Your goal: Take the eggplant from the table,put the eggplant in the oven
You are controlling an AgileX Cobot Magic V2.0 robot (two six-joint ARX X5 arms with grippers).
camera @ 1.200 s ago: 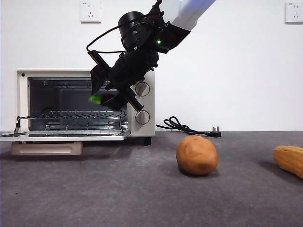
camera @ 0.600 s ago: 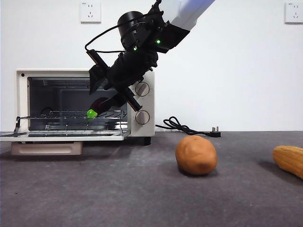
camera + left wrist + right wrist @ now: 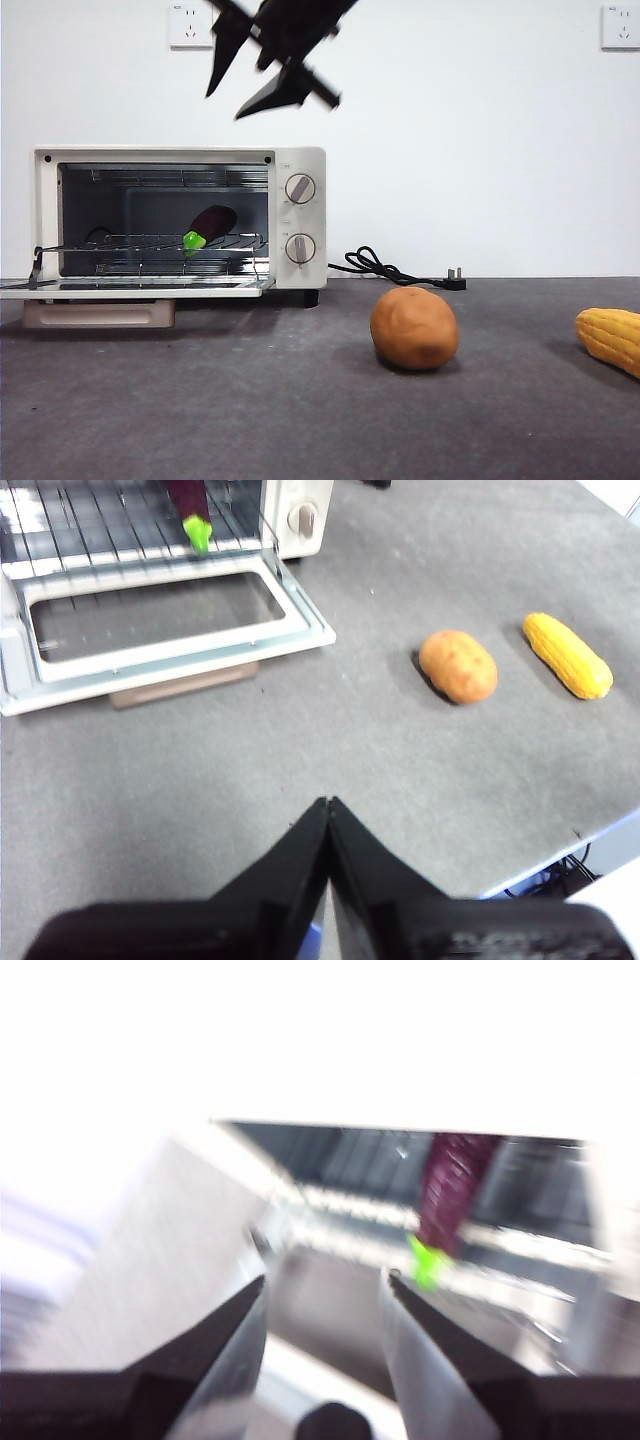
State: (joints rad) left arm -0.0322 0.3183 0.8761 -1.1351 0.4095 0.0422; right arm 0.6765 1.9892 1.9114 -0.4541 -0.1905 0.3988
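rising above oven (image 3: 180, 215), right hand (image 3: 250, 85) spread empty, eggplant (image 3: 208, 225) racked

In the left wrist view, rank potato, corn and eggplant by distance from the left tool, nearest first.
From the left tool:
1. potato, on the table, nearest.
2. corn, beyond the potato.
3. eggplant, on the rack inside the oven, farthest.

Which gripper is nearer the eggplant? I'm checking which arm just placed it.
Right. The right gripper rises open above the oven, looking down at the eggplant on its rack. The left gripper waits shut over the table in front of the oven.
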